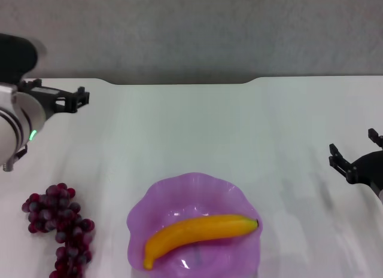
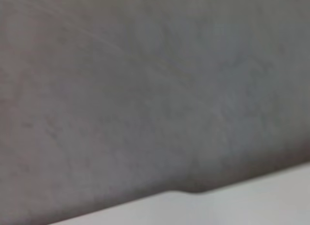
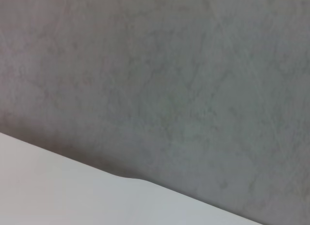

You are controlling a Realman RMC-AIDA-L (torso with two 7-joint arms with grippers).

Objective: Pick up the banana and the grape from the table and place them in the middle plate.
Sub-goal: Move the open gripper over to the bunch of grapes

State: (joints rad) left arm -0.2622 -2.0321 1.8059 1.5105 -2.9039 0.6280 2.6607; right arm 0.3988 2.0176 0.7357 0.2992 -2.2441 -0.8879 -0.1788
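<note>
The banana [image 1: 200,233], yellow-orange with a dark tip, lies across the translucent purple scalloped plate [image 1: 179,191] at the front middle of the white table [image 1: 197,128]. The grape bunch [image 1: 60,227], dark red-purple, lies on the table to the left of the plate, apart from it. My left gripper [image 1: 76,99] is held high at the far left, well behind the grapes, with nothing in it. My right gripper [image 1: 353,147] is open and empty at the right edge, to the right of the plate and farther back.
A grey wall stands behind the table's notched far edge [image 1: 179,82]. Both wrist views show only that wall and a strip of the table [image 2: 271,196] [image 3: 48,186].
</note>
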